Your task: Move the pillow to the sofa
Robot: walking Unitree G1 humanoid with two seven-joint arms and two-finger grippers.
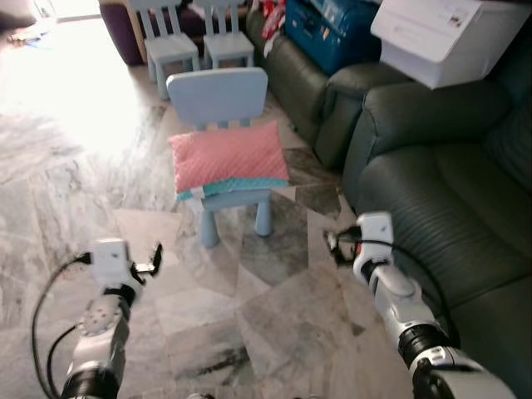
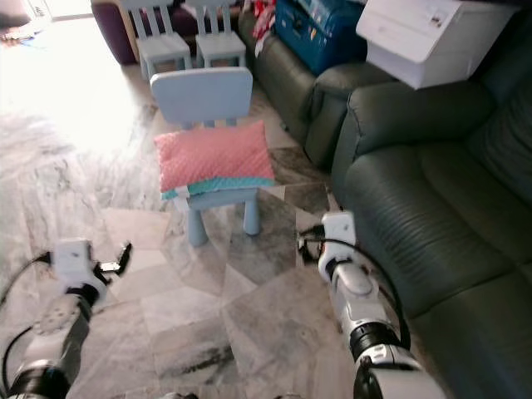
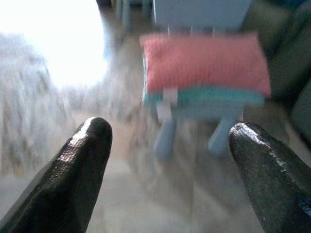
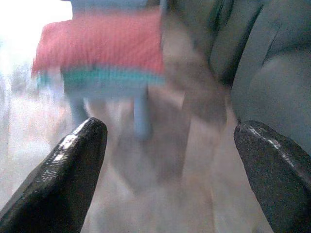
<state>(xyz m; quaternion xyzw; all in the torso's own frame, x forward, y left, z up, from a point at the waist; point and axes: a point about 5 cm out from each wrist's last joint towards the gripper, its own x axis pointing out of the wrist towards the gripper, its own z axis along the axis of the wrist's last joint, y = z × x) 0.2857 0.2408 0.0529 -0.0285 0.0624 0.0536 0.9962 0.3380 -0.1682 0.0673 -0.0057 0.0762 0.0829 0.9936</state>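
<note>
A pink pillow (image 1: 229, 158) with a teal underside lies on the seat of a light blue child's chair (image 1: 218, 93) in the middle of the marble floor. The dark green sofa (image 1: 440, 199) runs along the right. My left gripper (image 1: 152, 261) is held up over the floor, short of the chair and to its left. In the left wrist view the fingers (image 3: 82, 160) stand wide apart with the pillow (image 3: 206, 60) ahead. My right gripper (image 1: 337, 242) hovers beside the sofa's front edge, right of the chair, also open and holding nothing (image 4: 170, 141).
A white box (image 1: 445, 33) sits on the sofa's armrest and a blue case (image 1: 328, 29) lies on the far sofa. Two more small chairs (image 1: 174, 46) stand at the back. Bright glare covers the floor at the upper left.
</note>
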